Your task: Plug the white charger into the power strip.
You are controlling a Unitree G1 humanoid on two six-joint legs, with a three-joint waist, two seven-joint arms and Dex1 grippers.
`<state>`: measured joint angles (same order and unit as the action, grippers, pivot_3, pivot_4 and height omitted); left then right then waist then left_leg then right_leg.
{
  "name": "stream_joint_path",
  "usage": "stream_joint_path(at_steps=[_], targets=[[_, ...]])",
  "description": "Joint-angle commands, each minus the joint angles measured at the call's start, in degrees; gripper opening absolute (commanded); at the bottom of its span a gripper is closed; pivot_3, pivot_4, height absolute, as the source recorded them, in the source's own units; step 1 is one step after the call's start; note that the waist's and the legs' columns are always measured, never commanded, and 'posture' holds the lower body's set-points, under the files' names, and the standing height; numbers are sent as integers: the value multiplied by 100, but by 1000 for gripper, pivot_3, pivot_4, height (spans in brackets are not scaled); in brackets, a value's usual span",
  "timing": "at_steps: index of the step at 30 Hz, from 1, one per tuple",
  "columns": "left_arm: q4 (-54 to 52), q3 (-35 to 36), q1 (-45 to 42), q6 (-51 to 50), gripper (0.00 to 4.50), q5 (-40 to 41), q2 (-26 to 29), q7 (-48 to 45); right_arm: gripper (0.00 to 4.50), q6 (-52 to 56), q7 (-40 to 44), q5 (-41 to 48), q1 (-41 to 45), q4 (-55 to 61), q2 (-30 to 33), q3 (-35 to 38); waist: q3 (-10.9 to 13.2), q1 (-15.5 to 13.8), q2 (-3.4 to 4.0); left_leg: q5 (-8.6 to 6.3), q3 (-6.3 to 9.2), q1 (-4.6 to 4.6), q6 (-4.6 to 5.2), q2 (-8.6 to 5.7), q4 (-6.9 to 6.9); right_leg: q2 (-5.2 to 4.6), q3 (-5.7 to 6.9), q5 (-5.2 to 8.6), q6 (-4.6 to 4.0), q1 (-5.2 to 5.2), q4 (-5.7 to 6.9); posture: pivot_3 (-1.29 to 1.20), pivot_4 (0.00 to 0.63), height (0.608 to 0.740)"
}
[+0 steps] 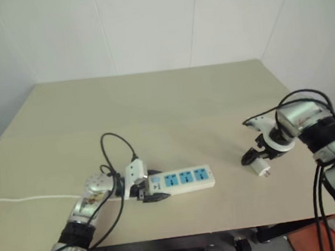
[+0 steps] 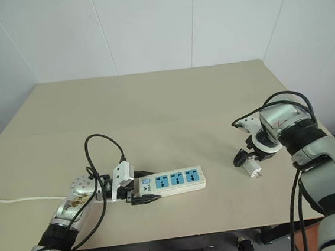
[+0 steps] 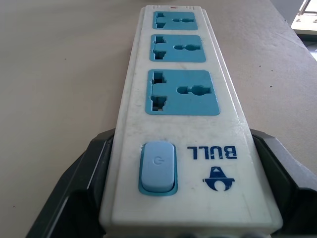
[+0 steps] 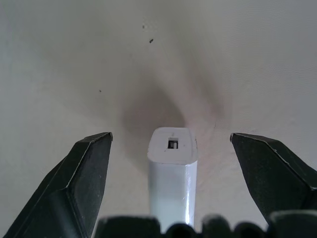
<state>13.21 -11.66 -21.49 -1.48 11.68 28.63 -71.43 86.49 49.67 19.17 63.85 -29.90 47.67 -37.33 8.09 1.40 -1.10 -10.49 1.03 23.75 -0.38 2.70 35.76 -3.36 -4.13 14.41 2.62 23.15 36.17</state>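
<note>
Nearest, at the left, the left claw [image 1: 152, 193] is clamped on the switch end of the power strip [image 1: 184, 179], which lies flat on the tan surface [image 1: 172, 110]. Well to the right, the right claw [image 4: 171, 148] hangs spread wide around the white charger [image 1: 260, 167].

1. The two head views look from above, forward and down, on the beige table [image 1: 171, 101] with the white walls behind. Both share the same scene, only a little shifted sideways.
2. The left wrist view looks very near and low along the power strip [image 3: 183, 124], from its switch end, with the left gripper [image 3: 185, 198] at both sides.
3. The right wrist view looks steeply down on the table, close over the white charger [image 4: 172, 173], between the fingers of the right gripper [image 4: 171, 144].
</note>
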Motion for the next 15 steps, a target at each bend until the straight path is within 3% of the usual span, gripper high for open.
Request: stream_joint_path(at_steps=[1,9,12,15], targets=[[-75,44,106,-53,3324,-10,128,31,4500,-136,116,-143,31,-58,21,-21,0,5,0,0,0,0,0,0,0,0,0,0,0,0,0,0,150,740],[-123,62,151,-74,3324,12,183,57,4500,-267,259,-325,3,-228,-88,-55,0,64,0,0,1,0,0,0,0,0,1,0,0,-1,2,0,150,740],[-136,66,155,-76,3324,22,204,71,3918,-301,349,-373,-16,-200,-98,-69,0,87,0,0,3,0,0,0,3,0,1,0,1,-2,3,0,150,740],[-140,65,151,-74,3324,32,228,75,2870,-302,409,-408,-25,-168,-104,-72,0,98,0,0,3,-1,0,0,2,0,1,0,1,-2,4,0,150,740]])
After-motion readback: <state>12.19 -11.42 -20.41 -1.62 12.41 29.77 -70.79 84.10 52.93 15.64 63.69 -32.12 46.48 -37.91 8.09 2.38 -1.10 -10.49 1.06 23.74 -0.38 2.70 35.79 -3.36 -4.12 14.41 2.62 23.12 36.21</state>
